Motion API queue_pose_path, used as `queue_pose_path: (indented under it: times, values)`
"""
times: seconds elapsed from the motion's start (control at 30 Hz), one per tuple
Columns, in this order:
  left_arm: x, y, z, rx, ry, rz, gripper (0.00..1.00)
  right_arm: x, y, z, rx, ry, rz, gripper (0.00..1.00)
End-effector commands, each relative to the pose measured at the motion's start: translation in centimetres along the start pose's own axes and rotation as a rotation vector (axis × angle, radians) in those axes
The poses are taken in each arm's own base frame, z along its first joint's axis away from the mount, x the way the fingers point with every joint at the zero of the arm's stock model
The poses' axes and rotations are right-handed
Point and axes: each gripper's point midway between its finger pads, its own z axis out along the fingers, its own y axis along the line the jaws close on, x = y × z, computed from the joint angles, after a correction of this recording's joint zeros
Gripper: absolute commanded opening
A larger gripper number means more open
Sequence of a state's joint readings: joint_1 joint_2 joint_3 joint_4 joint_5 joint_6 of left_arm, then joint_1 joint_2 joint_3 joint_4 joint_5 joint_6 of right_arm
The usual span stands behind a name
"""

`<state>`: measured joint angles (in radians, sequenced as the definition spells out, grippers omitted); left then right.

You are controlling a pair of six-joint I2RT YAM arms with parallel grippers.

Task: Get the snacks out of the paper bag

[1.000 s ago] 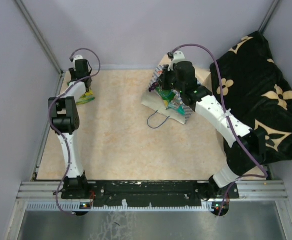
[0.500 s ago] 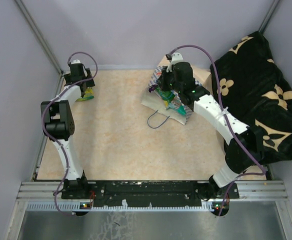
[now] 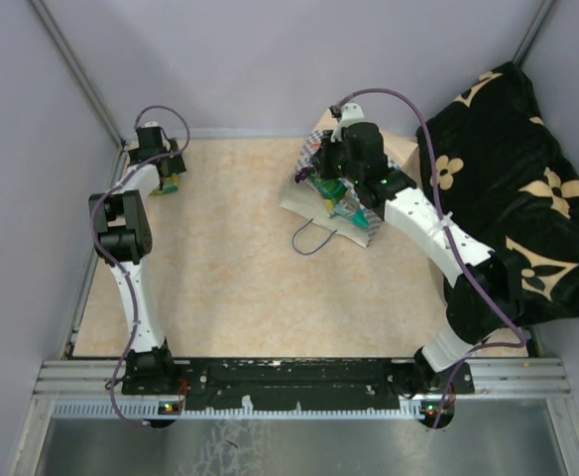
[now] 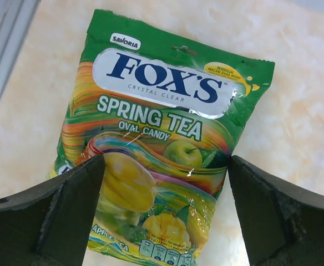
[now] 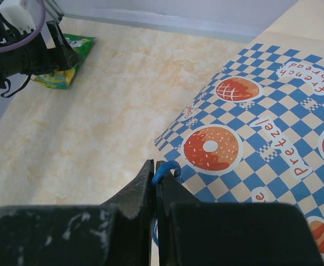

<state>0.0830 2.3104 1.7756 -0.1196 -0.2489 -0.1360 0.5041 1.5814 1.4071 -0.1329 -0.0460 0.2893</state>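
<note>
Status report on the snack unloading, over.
Left gripper open above green Spring Tea pouch, flat on table. Right gripper shut on blue cord handle of paper bag. More pouches in bag mouth. Nothing in the way.

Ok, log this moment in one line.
left gripper: open above green FOX'S pouch, flat on table | right gripper: shut on blue cord handle of paper bag

From my end it's a pretty plain cell: pale lilac-grey walls point(image 3: 299, 59) on three sides, thin metal struts point(image 3: 71, 61) slanting up at the back corners, a beige marbled tabletop point(image 3: 230, 288), an aluminium rail point(image 3: 299, 378) along the near edge, and a black cloth with tan flowers point(image 3: 527, 198) heaped on the right. Lighting's soft and even.
</note>
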Motion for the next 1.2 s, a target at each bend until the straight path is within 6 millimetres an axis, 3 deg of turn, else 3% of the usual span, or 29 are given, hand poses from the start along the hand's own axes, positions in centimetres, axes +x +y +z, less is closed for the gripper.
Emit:
queue_pose_path:
  times: [0.0,0.13,0.4,0.53,0.6,0.67,0.77,0.8,0.87,0.97,1.03,1.1,1.17]
  values:
    - [1.9,1.5,2.5,0.002,0.094,0.017,0.97,-3.0,-0.1,-0.6,-0.005,-0.107,-0.009,0.00]
    - [0.2,1.1,3.2,0.035,0.067,0.033,0.97,-3.0,-0.1,-0.6,-0.010,-0.104,-0.008,0.00]
    - [-3.1,2.2,4.0,-0.034,-0.006,0.103,0.99,-2.9,0.1,-0.1,-0.026,-0.097,-0.006,0.00]
    - [-6.4,2.3,2.1,-0.054,-0.060,0.097,0.99,-2.8,0.1,0.1,-0.028,-0.085,-0.021,0.00]
    - [-8.3,1.3,-0.4,-0.053,-0.115,0.090,1.00,-3.0,-0.2,0.3,-0.010,-0.079,-0.035,0.00]
    - [-9.5,-0.5,-4.4,-0.048,-0.164,0.079,1.00,-3.0,-0.7,0.6,0.012,-0.067,-0.049,0.00]
    - [-9.8,-5.0,-11.6,0.025,-0.258,0.029,1.00,-4.5,-1.0,0.8,0.026,-0.073,-0.062,0.00]
    - [-9.5,-7.0,-14.1,0.074,-0.288,0.005,1.00,-3.7,-1.5,1.8,0.033,-0.041,-0.065,0.00]
    - [-7.9,-11.7,-18.9,0.256,-0.321,-0.048,1.00,-3.8,-1.8,2.5,0.041,-0.028,-0.072,0.00]
    - [-4.5,-19.4,-26.9,0.683,-0.321,-0.104,1.00,-4.1,-2.2,3.3,0.051,-0.011,-0.086,0.00]
    - [-1.4,-22.8,-30.9,0.925,-0.273,-0.178,1.00,-4.4,-2.5,3.8,0.065,-0.009,-0.095,0.00]
    - [2.8,-25.3,-32.6,1.074,-0.187,-0.220,1.00,-4.9,-2.8,4.5,0.067,-0.019,-0.091,0.00]
    - [4.6,-27.1,-33.0,1.147,-0.161,-0.241,1.00,-5.4,-2.9,5.2,0.071,-0.021,-0.091,0.00]
